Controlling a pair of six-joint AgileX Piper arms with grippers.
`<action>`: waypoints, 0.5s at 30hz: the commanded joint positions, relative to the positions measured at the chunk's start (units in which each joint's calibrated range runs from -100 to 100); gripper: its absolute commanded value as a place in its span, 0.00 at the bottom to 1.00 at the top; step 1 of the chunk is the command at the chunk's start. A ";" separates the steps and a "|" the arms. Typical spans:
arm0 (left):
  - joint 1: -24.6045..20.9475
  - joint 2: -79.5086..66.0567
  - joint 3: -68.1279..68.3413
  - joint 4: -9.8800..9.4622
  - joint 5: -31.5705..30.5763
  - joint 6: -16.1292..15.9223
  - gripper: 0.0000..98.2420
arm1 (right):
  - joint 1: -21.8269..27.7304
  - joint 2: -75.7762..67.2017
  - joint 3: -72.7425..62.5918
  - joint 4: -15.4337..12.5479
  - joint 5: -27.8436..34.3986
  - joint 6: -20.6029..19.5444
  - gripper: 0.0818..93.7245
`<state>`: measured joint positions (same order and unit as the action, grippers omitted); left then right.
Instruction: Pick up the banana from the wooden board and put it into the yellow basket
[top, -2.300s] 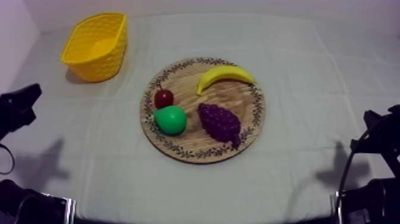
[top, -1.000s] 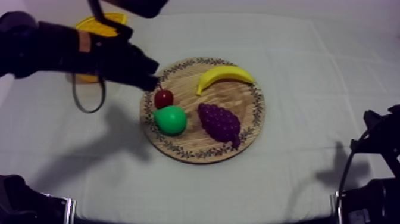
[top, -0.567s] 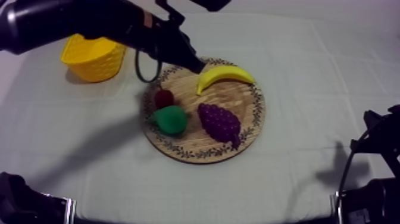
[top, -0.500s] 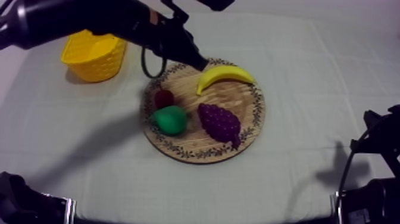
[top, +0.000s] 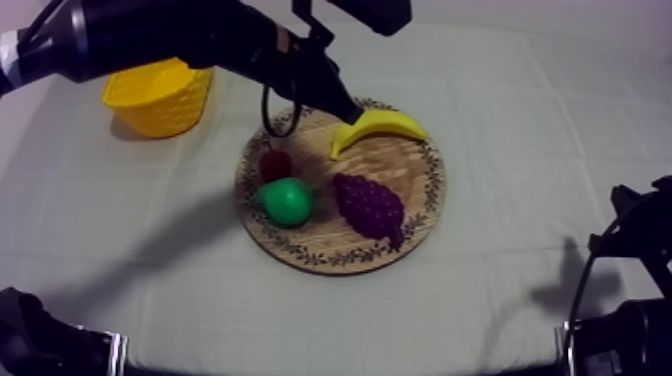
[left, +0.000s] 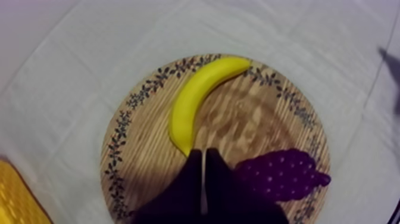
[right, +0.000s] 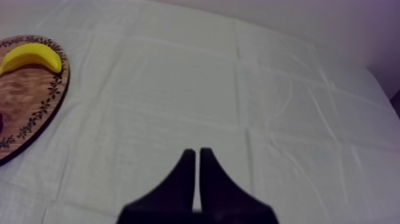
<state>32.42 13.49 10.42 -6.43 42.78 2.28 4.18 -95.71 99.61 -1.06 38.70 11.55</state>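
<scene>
The yellow banana (top: 380, 126) lies on the far part of the round wooden board (top: 420, 205), curved side up. My left arm reaches in from the upper left, and my left gripper (top: 348, 113) hovers just off the banana's left end. Its fingers lie together as a narrow wedge, shut on nothing. In the left wrist view my left gripper (left: 203, 156) points at the near end of the banana (left: 196, 98) on the board (left: 134, 155). The yellow basket (top: 160, 85) stands at the far left. My right gripper (right: 197, 155) is shut over bare cloth.
On the board also lie a green pear (top: 287, 201), a small red fruit (top: 274, 164) and a purple bunch of grapes (top: 369, 205). The grapes (left: 280, 176) sit nearer to me than the banana. My right arm rests low at the right edge.
My left arm moved from its rest at the left, swung past the basket and over the board, and now its tip is at the banana's left end. The right arm stayed still.
</scene>
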 joint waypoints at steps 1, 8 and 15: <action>0.26 -0.17 -0.05 -0.39 -0.45 1.11 0.02 | 0.03 -0.05 0.05 0.01 0.01 0.00 0.00; 0.42 -0.76 0.99 -0.71 -1.97 2.73 0.01 | 0.03 -0.05 0.05 0.01 0.01 0.00 0.00; 0.42 -1.08 1.86 -0.68 -2.92 4.00 0.15 | 0.03 -0.05 0.05 0.01 0.01 0.00 0.00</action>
<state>32.79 12.43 12.22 -7.10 39.82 5.98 4.18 -95.71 99.61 -1.06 38.70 11.55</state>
